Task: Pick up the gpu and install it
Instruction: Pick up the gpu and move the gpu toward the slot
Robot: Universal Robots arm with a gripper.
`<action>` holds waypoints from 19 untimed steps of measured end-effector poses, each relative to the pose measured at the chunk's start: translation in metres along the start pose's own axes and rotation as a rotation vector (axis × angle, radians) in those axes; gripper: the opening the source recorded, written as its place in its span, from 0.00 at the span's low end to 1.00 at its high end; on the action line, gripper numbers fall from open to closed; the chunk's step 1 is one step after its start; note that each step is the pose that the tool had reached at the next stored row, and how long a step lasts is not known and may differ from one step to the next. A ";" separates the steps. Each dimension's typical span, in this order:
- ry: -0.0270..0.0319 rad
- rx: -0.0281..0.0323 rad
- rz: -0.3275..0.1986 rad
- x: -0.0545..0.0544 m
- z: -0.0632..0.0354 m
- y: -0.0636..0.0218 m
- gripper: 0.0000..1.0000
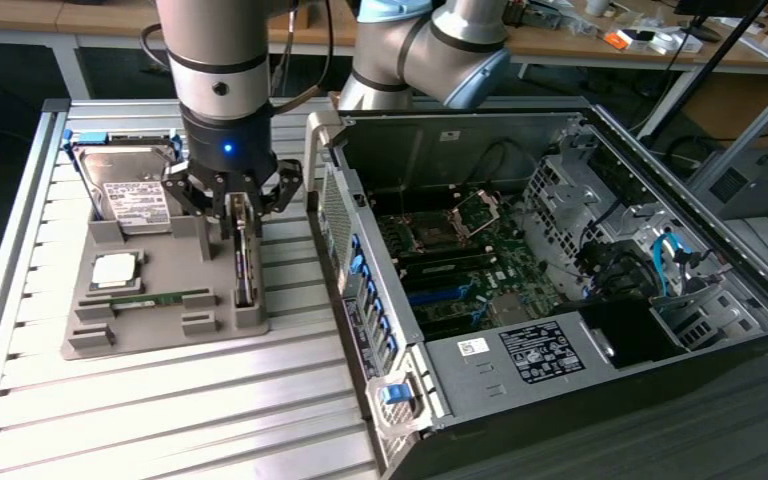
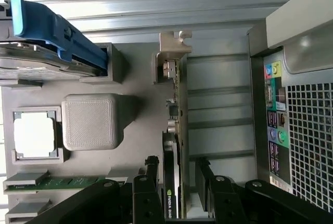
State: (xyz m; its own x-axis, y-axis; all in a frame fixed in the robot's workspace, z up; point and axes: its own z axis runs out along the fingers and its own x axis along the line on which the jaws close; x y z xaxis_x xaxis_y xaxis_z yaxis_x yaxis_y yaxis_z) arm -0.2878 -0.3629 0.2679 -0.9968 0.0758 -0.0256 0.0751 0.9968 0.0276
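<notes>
From the exterior camera we look down at a slant over the slatted table (image 1: 157,410), taking in the whole grey tray (image 1: 224,322) and the open computer case (image 1: 518,355). Our wrist camera hangs close above the tray (image 2: 140,78), facing straight down past the gripper (image 2: 177,161). Both views share the tray, the graphics card (image 1: 243,265) (image 2: 171,182) and the back of the computer case (image 2: 307,125).

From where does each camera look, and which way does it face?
Exterior view: sits high off the arm, looks down on the table, tray and open computer case; the arm and gripper show.
Wrist view: on the wrist, looks down past the gripper's fingers onto the gpu standing in the tray.
Both share the gripper, gpu, tray and computer case.
</notes>
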 end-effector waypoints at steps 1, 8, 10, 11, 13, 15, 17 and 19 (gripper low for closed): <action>0.0001 0.0001 0.000 0.000 0.0008 0.0005 0.42; -0.0001 0.0002 0.000 0.002 0.0100 0.0030 0.42; -0.0002 0.0001 0.000 0.002 0.0120 0.0030 0.42; -0.0001 0.0002 0.000 0.002 0.0129 0.0030 0.42; -0.0002 0.0002 0.000 0.002 0.0156 0.0029 0.42; -0.0001 0.0002 0.000 0.002 0.0183 0.0028 0.42; -0.0001 0.0003 0.000 0.002 0.0202 0.0027 0.42; -0.0001 0.0002 0.000 0.002 0.0221 0.0027 0.42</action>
State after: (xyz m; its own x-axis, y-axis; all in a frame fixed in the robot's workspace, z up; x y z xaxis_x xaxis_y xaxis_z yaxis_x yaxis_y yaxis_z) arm -0.2891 -0.3595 0.2458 -0.9968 0.0758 -0.0257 0.0751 0.9968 0.0274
